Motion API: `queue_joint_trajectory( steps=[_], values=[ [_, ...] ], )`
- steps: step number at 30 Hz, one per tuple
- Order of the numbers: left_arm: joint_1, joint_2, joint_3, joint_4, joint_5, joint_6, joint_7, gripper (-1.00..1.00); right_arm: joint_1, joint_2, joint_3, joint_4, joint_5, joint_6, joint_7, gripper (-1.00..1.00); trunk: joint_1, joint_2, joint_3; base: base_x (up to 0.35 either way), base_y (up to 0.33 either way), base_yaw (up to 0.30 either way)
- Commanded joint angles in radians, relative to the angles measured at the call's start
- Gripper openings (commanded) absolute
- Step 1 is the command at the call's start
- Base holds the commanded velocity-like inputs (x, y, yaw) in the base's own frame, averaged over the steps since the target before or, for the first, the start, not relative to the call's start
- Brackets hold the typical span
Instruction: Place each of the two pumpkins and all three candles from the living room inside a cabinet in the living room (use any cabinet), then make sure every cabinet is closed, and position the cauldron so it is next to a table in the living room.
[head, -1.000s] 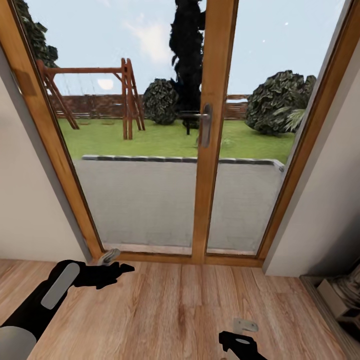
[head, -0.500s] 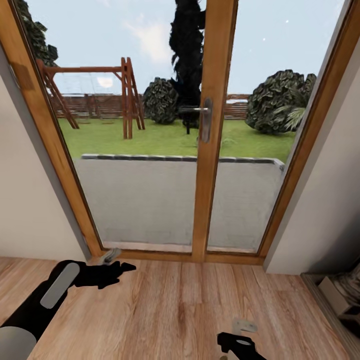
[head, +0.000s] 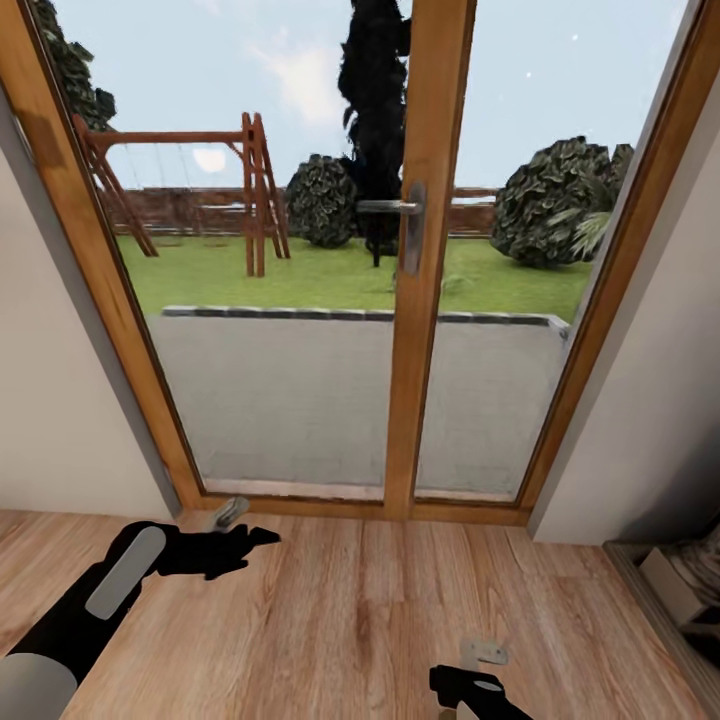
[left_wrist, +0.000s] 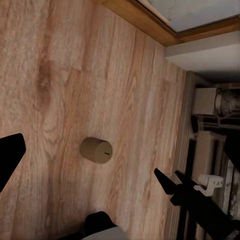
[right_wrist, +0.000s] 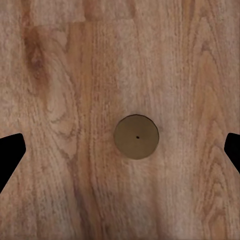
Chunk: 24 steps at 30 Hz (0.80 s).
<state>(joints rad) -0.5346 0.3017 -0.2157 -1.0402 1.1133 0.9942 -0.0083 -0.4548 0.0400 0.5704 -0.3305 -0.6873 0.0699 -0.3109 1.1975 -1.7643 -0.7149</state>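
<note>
below right claw (right_wrist: 120, 145), candle (right_wrist: 136, 137), wood floor (right_wrist: 60, 75)

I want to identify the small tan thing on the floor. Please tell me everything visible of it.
The candle is a short tan cylinder, waxy-looking, with a flat round top and a tiny dark dot at its centre. It stands upright on the wooden floor, apart from everything else. In the right wrist view it sits between the open right gripper's dark fingertips, untouched. The left wrist view shows its side.

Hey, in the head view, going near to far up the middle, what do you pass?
Right hand → wooden floor → door frame → grey patio → lawn → fence.
</note>
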Motion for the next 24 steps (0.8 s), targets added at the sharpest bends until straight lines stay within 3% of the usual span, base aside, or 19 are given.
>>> queue_joint_trajectory(
  steps=[1, 9, 20, 24],
  values=[
    [-0.001, 0.001, -0.006, -0.002, 0.001, 0.001, -0.001, 1.00, -0.001, 0.000, 0.009, 0.001, -0.004, 0.005, -0.008, 1.00, 0.004, -0.008, -0.004, 0.000, 0.000, 0.000],
    [-0.001, 0.001, -0.013, -0.009, 0.004, 0.001, -0.001, 1.00, -0.001, 0.002, 0.009, 0.023, 0.004, 0.004, -0.008, 1.00, 0.035, -0.064, -0.029, 0.000, 0.000, 0.000],
    [0.000, 0.001, -0.026, -0.020, 0.039, 0.002, -0.001, 1.00, -0.001, 0.002, 0.013, 0.024, 0.006, 0.004, -0.008, 1.00, 0.077, -0.141, -0.064, 0.000, 0.000, 0.000],
    [0.014, 0.003, -0.059, -0.085, 0.095, 0.001, -0.001, 1.00, -0.001, 0.002, 0.017, 0.024, 0.007, 0.004, -0.007, 1.00, 0.092, -0.169, -0.076, 0.000, 0.000, 0.000]
  ],
)
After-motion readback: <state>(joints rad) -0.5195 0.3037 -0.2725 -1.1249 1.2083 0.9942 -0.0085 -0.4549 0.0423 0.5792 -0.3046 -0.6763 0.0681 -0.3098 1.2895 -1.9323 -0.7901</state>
